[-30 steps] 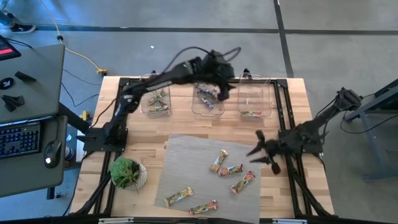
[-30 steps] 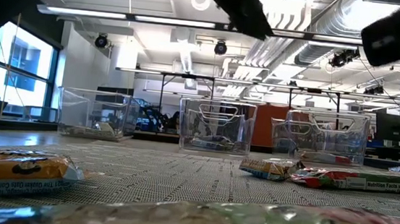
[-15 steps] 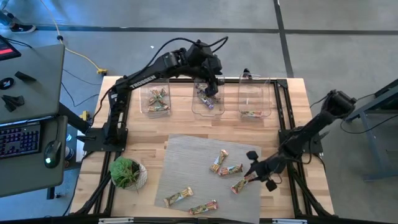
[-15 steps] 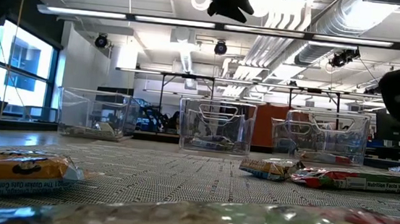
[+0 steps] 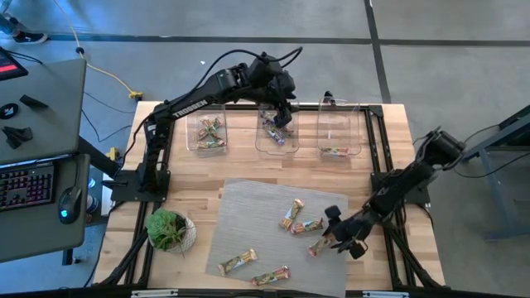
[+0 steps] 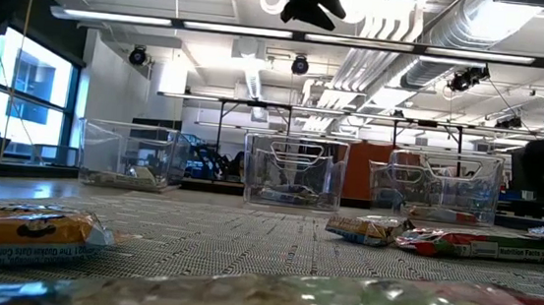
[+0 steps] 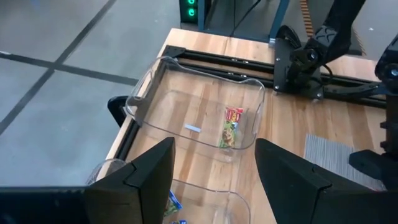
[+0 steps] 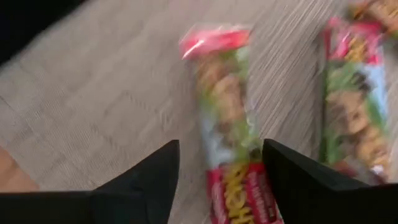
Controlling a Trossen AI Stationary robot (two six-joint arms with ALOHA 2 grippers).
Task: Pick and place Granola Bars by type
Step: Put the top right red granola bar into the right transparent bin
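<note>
Five wrapped granola bars lie flat on the grey mat (image 5: 248, 223): two with red ends (image 5: 291, 213) (image 5: 306, 225), one red and green (image 5: 321, 245), and two near the near edge (image 5: 238, 261) (image 5: 271, 276). More bars lie in the three clear bins. My right gripper (image 5: 338, 239) is open, low over the red and green bar (image 8: 227, 124), with one finger on each side of it. My left gripper (image 5: 284, 114) is open and empty, high above the middle bin (image 5: 277, 136).
Three clear bins stand in a row at the far edge: the left one (image 5: 207, 132), the middle one, and the right one (image 5: 338, 132), which holds a single bar (image 7: 230, 127). A potted green plant (image 5: 168, 229) stands left of the mat. Dark frame rails run along the table's sides.
My right gripper has swung from the mat's right edge toward the near left and come down over the red and green bar, still open. My left gripper has drawn back slightly over the middle bin and then held still. No bar on the mat has moved.
</note>
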